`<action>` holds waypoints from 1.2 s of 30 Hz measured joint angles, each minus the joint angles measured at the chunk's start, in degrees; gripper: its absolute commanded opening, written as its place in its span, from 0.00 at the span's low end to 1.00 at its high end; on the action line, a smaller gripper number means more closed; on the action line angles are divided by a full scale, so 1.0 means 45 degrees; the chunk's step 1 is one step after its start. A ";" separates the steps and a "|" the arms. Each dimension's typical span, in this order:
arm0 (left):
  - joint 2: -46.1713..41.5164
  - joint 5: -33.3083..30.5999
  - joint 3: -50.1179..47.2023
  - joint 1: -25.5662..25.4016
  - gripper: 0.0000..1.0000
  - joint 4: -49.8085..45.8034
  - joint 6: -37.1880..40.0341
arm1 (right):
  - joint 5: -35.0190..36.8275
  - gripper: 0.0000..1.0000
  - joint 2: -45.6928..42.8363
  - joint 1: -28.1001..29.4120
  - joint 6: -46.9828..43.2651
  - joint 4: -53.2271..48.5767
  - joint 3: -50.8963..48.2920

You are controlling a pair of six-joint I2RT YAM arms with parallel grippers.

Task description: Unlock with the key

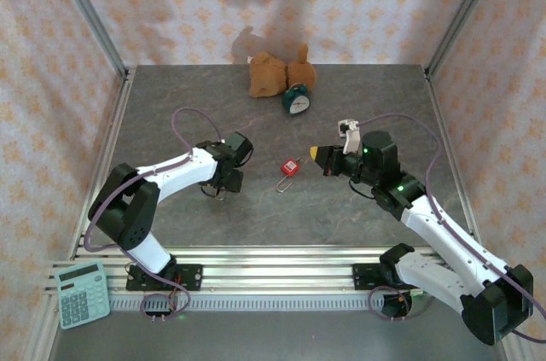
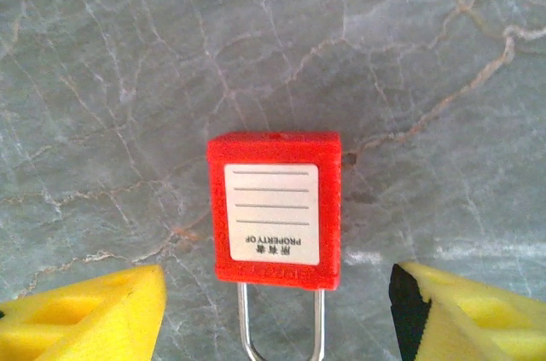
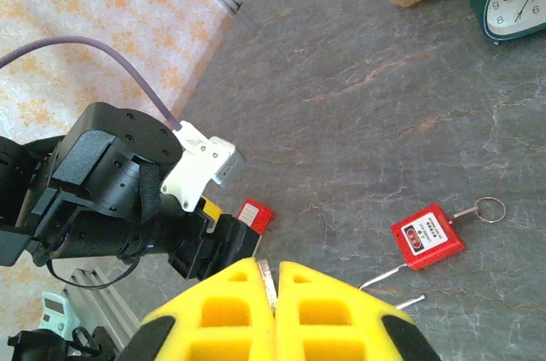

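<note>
A red padlock (image 2: 275,207) with a white label lies flat on the grey table, its closed metal shackle (image 2: 281,327) pointing toward my left wrist. My left gripper (image 2: 280,280) is open, one yellow finger on each side of the shackle, touching nothing. It hovers left of centre (image 1: 223,183). My right gripper (image 3: 269,269) is shut on the key (image 3: 268,280), a thin metal sliver pinched between the yellow pads. It is held right of centre (image 1: 317,154). A second red padlock (image 1: 291,167) lies between the arms with its shackle swung open (image 3: 388,280).
A teal alarm clock (image 1: 296,101) and a brown plush toy (image 1: 277,73) sit at the back of the table. A calculator (image 1: 82,293) lies at the near left corner by the rail. A small ring (image 3: 490,207) hangs from the open padlock.
</note>
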 measured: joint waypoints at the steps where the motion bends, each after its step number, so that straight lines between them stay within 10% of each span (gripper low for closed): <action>1: 0.0000 0.0097 0.0039 0.0010 0.71 -0.0136 0.0097 | 0.0000 0.03 0.0000 0.0000 -0.0005 0.0000 0.0000; 36: 0.1933 0.2419 0.1214 0.1486 0.55 -0.1093 0.1088 | 0.0000 0.03 -0.0185 0.0000 -0.0015 0.0306 -0.0330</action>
